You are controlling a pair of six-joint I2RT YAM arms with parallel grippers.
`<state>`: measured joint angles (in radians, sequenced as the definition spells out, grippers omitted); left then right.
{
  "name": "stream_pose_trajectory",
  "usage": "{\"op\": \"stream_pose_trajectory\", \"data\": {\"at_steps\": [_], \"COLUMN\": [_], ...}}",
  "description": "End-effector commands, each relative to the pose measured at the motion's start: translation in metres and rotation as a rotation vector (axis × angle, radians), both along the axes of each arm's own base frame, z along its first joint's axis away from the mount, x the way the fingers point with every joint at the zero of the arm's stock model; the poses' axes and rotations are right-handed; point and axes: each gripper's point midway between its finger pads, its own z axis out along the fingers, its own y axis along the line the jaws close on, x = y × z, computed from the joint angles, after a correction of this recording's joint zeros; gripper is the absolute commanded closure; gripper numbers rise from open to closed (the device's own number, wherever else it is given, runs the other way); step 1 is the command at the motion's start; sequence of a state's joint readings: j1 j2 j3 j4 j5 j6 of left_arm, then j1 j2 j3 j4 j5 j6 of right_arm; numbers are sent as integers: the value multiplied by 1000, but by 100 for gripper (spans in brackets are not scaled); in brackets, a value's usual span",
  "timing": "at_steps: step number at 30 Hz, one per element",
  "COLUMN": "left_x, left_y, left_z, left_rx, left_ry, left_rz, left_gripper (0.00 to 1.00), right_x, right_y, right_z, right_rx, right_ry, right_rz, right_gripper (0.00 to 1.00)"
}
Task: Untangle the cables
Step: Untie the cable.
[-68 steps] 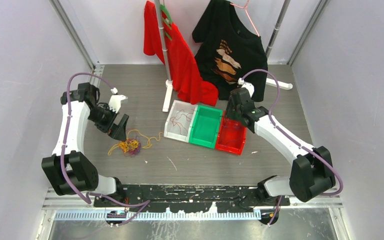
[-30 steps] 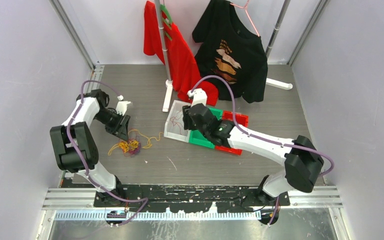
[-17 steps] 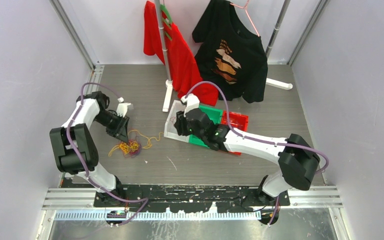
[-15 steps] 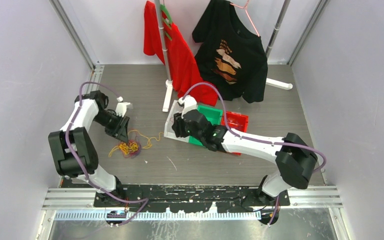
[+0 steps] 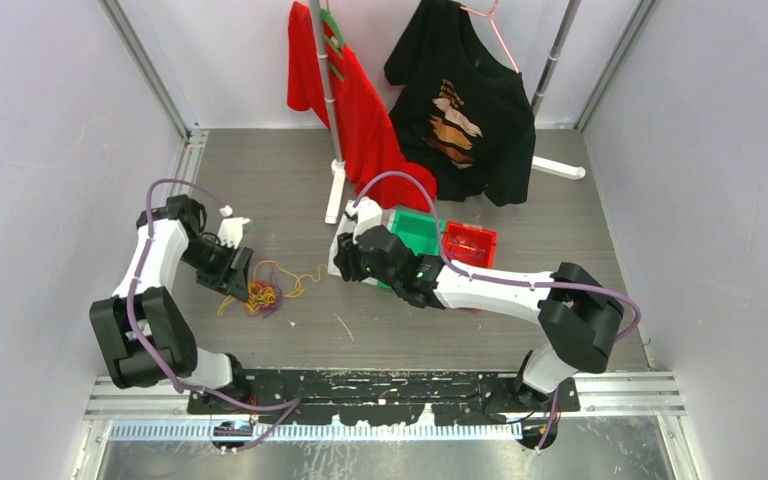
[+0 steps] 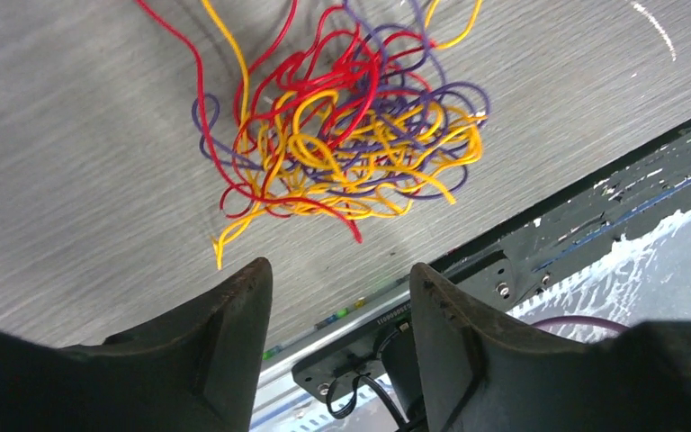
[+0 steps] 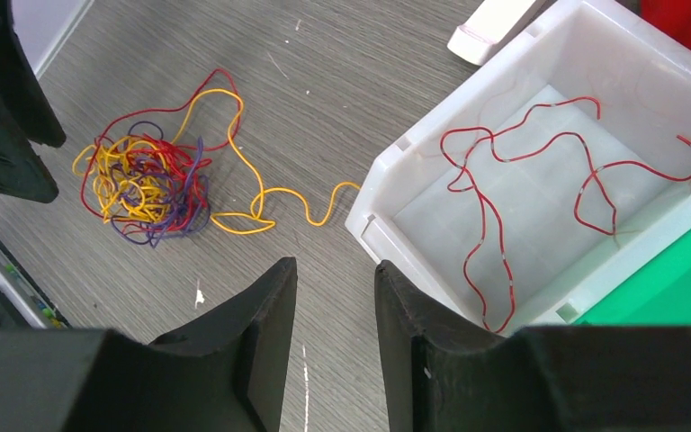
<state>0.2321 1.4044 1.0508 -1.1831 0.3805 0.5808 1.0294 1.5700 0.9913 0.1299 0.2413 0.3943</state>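
The left gripper, spread and empty, hangs just over the cables knotted ahead of it, far nearer than the right gripper, parted and empty beside the bin, toward which a yellow strand trails.

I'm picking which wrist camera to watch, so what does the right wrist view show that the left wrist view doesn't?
Only the right wrist view: the white bin with one red cable lying in it, a corner of the green bin, and a yellow strand trailing from the tangle toward the white bin.
Only the left wrist view: the black base rail.
Both: the red, yellow and purple tangle on the table. Each view also shows its own gripper, the left gripper and the right gripper, open and empty.
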Motion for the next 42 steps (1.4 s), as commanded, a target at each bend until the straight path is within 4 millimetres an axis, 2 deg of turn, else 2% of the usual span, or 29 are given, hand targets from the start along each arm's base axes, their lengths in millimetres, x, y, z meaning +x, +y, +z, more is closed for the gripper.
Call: {"op": "stream_pose_trajectory", "data": {"at_steps": [1,4,8,14,19,26,29,32,35,42], "left_x": [8,15,25,41,42,44,48,51,50,40], "left_y": [18,29,20,7,5,3,2,0,-15,-47], "left_z": [-11,-16,-18,-4,-9,-23,-22,-14,4,57], "left_rx": [-11,-86,-212,-301,-296,-256,-260,-260,-250,-256], "left_ry": [16,54,106,63,57,90,92,71,28,-90], "left_rz": [102,195,252,268,240,211,209,198,132,29], "left_gripper": [45,52,57,53,51,60,74,88,96,100], "right_x": [3,1,-2,-5,-6,-6,-6,-6,-5,-6], "right_y": [13,15,16,15,13,8,5,2,-1,1], "right_z": [31,32,30,26,20,23,25,27,31,33], "right_rx": [86,91,96,87,82,89,93,91,92,113], "right_ry": [-71,-72,-71,-67,-57,-60,-58,-63,-71,-63], "right_rz": [9,16,21,25,19,2,-4,-15,-23,-24], "right_gripper": [58,59,61,63,65,70,73,76,81,85]}}
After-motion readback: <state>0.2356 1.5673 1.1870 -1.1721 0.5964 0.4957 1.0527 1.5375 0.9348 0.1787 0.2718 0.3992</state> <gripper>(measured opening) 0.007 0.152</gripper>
